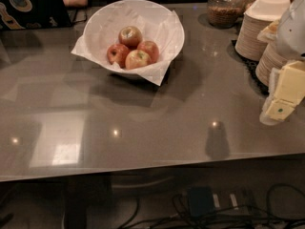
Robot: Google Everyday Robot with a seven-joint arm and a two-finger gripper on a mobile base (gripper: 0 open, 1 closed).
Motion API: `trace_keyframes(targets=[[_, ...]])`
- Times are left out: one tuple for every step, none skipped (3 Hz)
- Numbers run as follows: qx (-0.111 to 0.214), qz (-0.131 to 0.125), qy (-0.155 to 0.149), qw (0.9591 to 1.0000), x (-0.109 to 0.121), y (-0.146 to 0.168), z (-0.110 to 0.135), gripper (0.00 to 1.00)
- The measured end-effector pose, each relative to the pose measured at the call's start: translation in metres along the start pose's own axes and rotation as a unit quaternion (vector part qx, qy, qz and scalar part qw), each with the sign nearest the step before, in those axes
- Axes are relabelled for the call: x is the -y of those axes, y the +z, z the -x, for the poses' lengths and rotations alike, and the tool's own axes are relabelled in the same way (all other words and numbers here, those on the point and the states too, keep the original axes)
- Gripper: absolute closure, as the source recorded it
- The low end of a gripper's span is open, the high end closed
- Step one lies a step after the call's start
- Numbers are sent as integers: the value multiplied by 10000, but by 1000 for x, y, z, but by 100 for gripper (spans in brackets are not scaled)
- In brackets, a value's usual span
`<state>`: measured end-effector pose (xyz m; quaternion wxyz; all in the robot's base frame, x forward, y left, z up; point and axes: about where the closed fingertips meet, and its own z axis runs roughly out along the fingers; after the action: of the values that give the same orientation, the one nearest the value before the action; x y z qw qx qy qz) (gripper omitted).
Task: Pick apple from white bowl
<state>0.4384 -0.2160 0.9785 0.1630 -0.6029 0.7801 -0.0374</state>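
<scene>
The white bowl [135, 14] lined with crinkled white paper stands on the grey counter at the back centre-left. Several red-yellow apples [135, 49] lie in it, one on top at the back and the others in front. My gripper [281, 101] is at the right edge of the camera view, hanging above the counter well to the right of the bowl and apart from it. Its yellowish finger pads [291, 82] point down and to the left. It holds nothing that I can see.
Stacks of beige plates [255, 32] stand at the back right, behind my arm. A glass jar of nuts [225, 6] is at the back. A laptop [31, 6] and a person's arm are at the back left. Cables lie on the floor under the counter's front edge.
</scene>
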Motion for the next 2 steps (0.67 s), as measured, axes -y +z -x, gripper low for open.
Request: trace_keyframes(targets=[[1, -1, 0, 10000, 0, 0, 0, 0], [99, -64, -4, 9999, 4, 1, 7, 0]])
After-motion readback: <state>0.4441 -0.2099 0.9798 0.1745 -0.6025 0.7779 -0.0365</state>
